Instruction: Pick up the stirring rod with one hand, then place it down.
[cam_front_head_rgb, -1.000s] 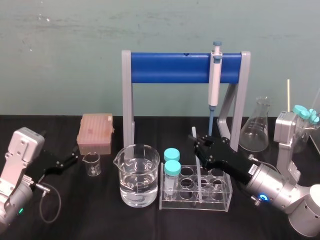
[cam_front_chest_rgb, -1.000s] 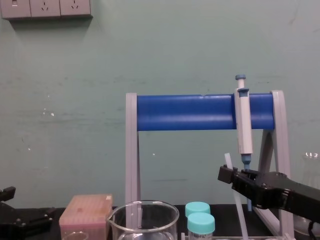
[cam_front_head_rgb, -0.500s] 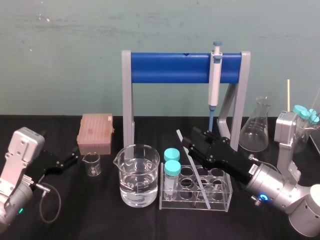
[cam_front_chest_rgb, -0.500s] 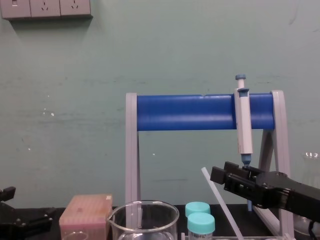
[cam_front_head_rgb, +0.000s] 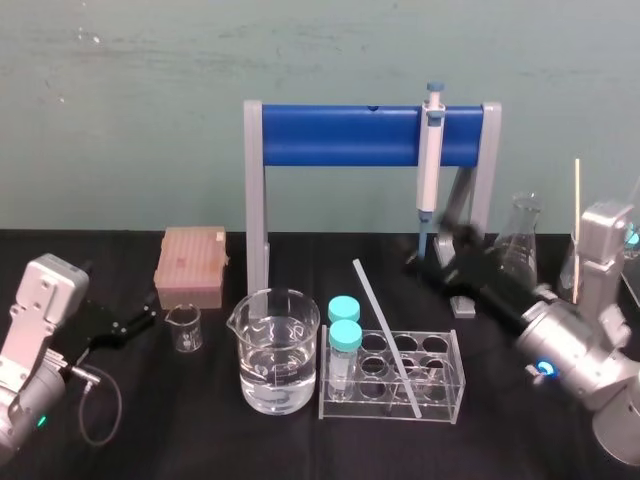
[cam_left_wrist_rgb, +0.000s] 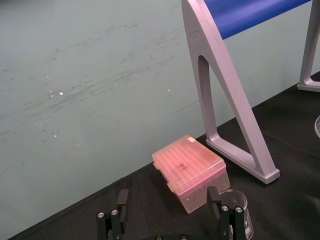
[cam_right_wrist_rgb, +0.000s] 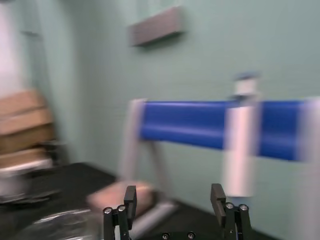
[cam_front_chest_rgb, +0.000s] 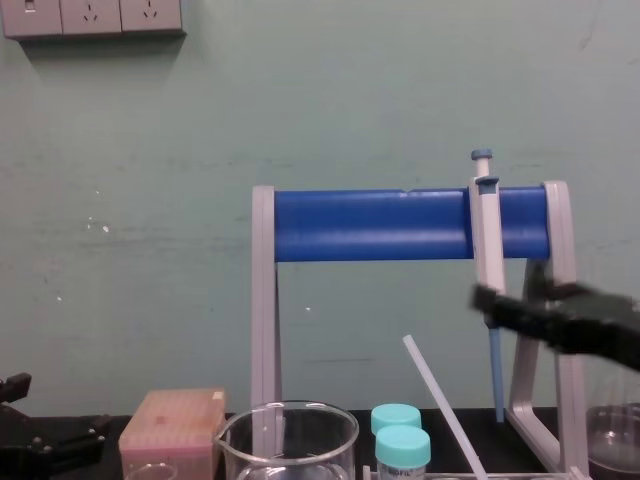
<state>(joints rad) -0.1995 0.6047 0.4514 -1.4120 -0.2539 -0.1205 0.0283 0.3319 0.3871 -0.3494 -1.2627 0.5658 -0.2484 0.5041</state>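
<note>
Head view: the rod (cam_front_head_rgb: 385, 335) leans in the rack (cam_front_head_rgb: 450, 395), its lower end down in a well at the front and its upper end tipped back and toward the robot's left, rising above the two capped tubes (cam_front_head_rgb: 344, 325) with the beaker (cam_front_head_rgb: 278, 350) just beside them. In the chest view the rod (cam_front_chest_rgb: 445, 408) shows as a pale slanted line, touched by nothing. The right end effector (cam_front_head_rgb: 425, 262) hangs above the bench behind the rack, near the stand's (cam_front_head_rgb: 340, 135) right leg and under the pipette (cam_front_head_rgb: 430, 150), well apart from the rod. In the right wrist view its fingers (cam_right_wrist_rgb: 130, 196) stand spread with nothing between them, so it is open and empty. The left end effector (cam_front_head_rgb: 135, 322) sits low at the robot's left near the small beaker (cam_front_head_rgb: 184, 328), also spread wide and empty, and looks idle. As things lie, the rod is down and no end effector holds it. The rod is probably very light and stiff, smooth enough to slip or swivel between flat pads, and likely brittle if it is glass, so a firm but modest squeeze seems right. The best hold looks to be on the bare upper stretch above the rack, jaws set across its length, and any lift should follow its lean so that the lower end clears the well without levering against the rack or knocking the tubes.
</note>
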